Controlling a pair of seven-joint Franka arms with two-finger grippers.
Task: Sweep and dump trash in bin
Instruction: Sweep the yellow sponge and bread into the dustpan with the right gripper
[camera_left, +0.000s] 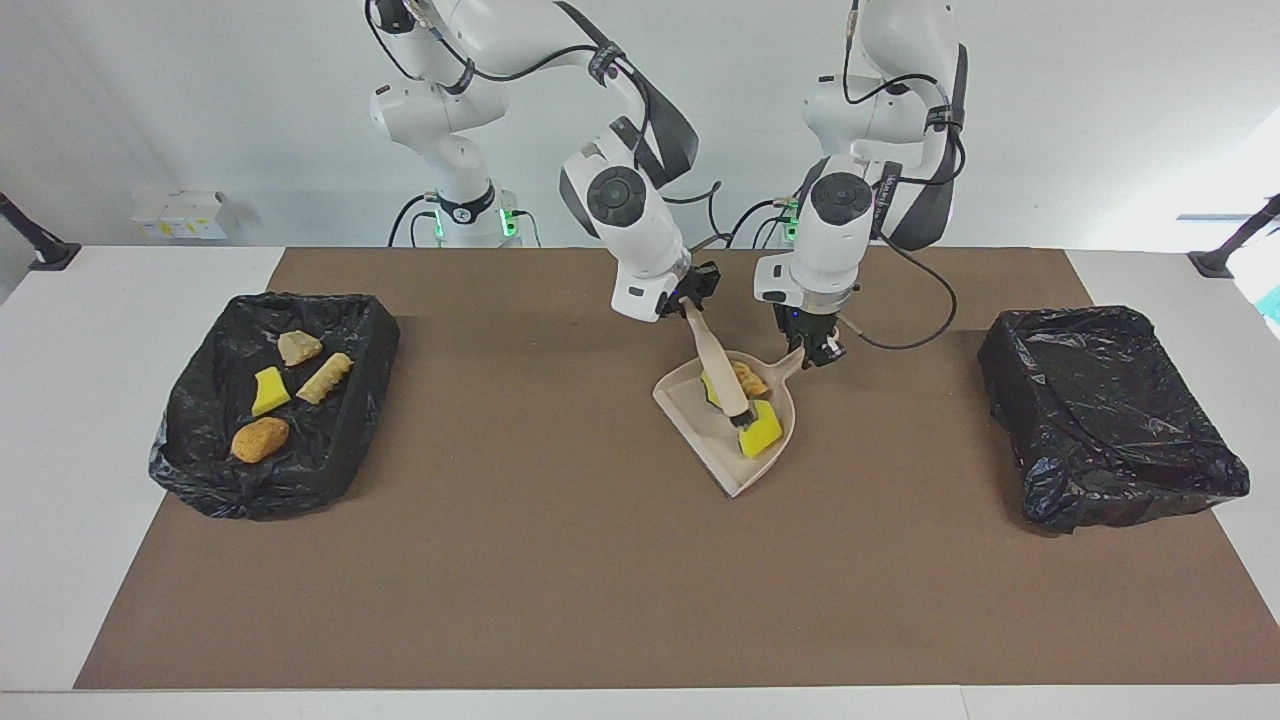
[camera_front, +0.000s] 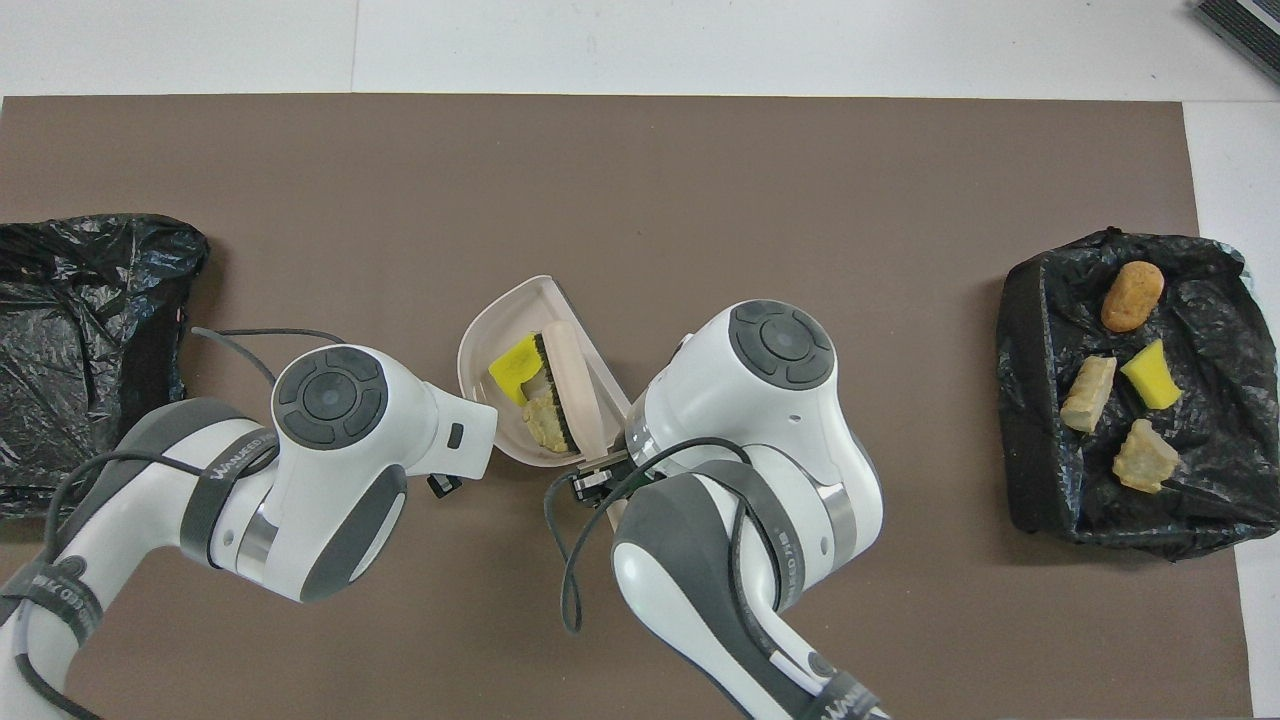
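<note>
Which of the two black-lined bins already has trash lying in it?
The bin at the right arm's end of the table: four scraps lie in it, two tan, one yellow, one orange. The bin at the left arm's end shows only bare black liner.

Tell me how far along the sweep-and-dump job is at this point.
Done: four scraps lie in the bin at the right arm's end. In hand: the right gripper holds the brush in the dustpan, which the left gripper holds by its handle; two yellow chunks and a tan lump are inside. Left: dumping them.
</note>
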